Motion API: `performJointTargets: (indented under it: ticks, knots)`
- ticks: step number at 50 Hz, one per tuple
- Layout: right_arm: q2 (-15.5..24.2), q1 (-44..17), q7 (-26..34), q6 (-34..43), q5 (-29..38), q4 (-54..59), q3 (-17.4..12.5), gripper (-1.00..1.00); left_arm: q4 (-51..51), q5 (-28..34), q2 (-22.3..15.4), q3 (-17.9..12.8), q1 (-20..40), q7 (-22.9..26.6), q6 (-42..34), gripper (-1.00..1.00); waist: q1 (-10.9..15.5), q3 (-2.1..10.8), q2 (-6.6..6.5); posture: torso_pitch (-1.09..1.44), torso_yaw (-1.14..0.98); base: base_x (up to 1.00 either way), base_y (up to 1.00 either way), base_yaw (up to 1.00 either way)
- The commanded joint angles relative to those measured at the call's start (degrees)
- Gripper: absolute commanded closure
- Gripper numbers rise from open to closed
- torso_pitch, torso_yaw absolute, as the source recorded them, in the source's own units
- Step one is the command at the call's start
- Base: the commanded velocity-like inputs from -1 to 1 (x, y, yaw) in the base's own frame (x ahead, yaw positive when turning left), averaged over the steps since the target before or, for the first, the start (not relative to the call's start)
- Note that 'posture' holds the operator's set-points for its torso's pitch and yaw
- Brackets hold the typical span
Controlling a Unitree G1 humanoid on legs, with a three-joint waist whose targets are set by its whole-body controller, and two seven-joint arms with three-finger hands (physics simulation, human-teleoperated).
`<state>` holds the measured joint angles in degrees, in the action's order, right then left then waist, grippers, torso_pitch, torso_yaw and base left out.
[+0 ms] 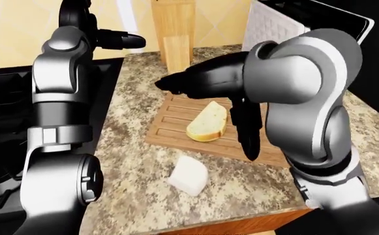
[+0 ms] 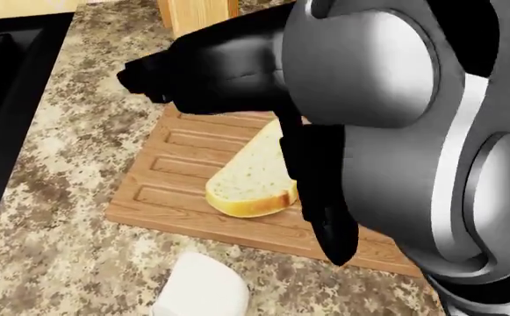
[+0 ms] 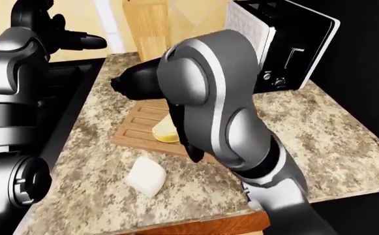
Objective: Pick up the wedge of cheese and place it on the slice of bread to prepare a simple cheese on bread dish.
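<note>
1. The worktop (image 1: 137,196) is speckled granite, with a dark sink or stove along its left edge in the left-eye view.
2. The right arm (image 1: 307,98) bulks across the middle of every view — its dark forearm lies over the board's top edge.
3. A black toaster (image 3: 287,44) stands at the top right of the right-eye view, well apart from the food.
4. The grooved cutting board (image 1: 176,132) lies flat, carrying the slice of bread (image 1: 207,123) near its middle.
5. The wedge of cheese (image 1: 189,175) sits on the bare worktop just below the board, apart from the bread and untouched.
6. The right hand (image 1: 248,139) points a dark finger down beside the bread; clenched or released, I cannot tell.
7. The left hand (image 1: 114,39) hovers high at the top left, grasping nothing, its fingers apparently released.
8. Risk — the arm hides much of the board, so a blind reach could nudge the bread or push the cheese off the near edge.
</note>
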<state>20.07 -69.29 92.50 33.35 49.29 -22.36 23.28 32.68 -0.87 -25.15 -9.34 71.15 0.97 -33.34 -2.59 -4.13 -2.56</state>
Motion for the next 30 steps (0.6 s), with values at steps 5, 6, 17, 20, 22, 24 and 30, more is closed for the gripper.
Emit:
performJointTargets:
  ticks: [5, 6, 17, 20, 22, 24, 30]
  knots:
    - [0.7, 1.8, 0.0, 2.2, 1.8, -5.8, 3.5, -1.0, -2.1, -0.1, -1.0, -0.6, 1.3, -0.3, 2.4, -1.0, -0.1, 1.85, -0.42, 0.0, 0.0, 0.0, 0.0, 0.0]
    - [1.0, 3.0, 0.0, 2.9, 2.0, -7.5, 4.6, -1.0, -2.3, -0.2, -1.0, -0.6, 1.0, -0.3, 2.3, -1.0, -0.1, 1.84, -0.46, 0.0, 0.0, 0.0, 0.0, 0.0]
    - [2.3, 7.9, 0.0, 3.7, 4.5, -13.5, 11.1, -1.0, -2.7, -0.3, -0.9, -0.4, 1.1, -0.4, 2.0, -1.0, -0.2, 2.05, -0.57, 0.0, 0.0, 0.0, 0.0, 0.0]
    - [2.5, 6.9, 0.0, 5.3, 4.4, -14.0, 12.7, -1.0, -2.7, -0.2, -0.8, -0.4, 1.1, -0.3, 2.0, -1.0, -0.2, 2.02, -0.59, 0.0, 0.0, 0.0, 0.0, 0.0]
    - [2.5, 5.7, 0.0, 6.4, 4.1, -14.1, 13.6, -1.0, -2.8, -0.3, -0.8, -0.5, 0.9, -0.3, 2.0, -1.0, -0.2, 2.03, -0.64, 0.0, 0.0, 0.0, 0.0, 0.0]
    - [1.8, 4.8, 0.0, 6.6, 4.1, -13.5, 13.8, -1.0, -2.8, -0.3, -0.8, -0.5, 0.8, -0.3, 2.1, -1.0, -0.2, 2.01, -0.71, 0.0, 0.0, 0.0, 0.0, 0.0]
    - [-0.3, 3.5, 0.0, 4.8, 4.8, -11.7, 14.2, -1.0, -3.0, -0.3, -1.2, -0.5, 1.3, -0.1, 1.5, -1.0, -0.3, 2.01, -0.88, 0.0, 0.0, 0.0, 0.0, 0.0]
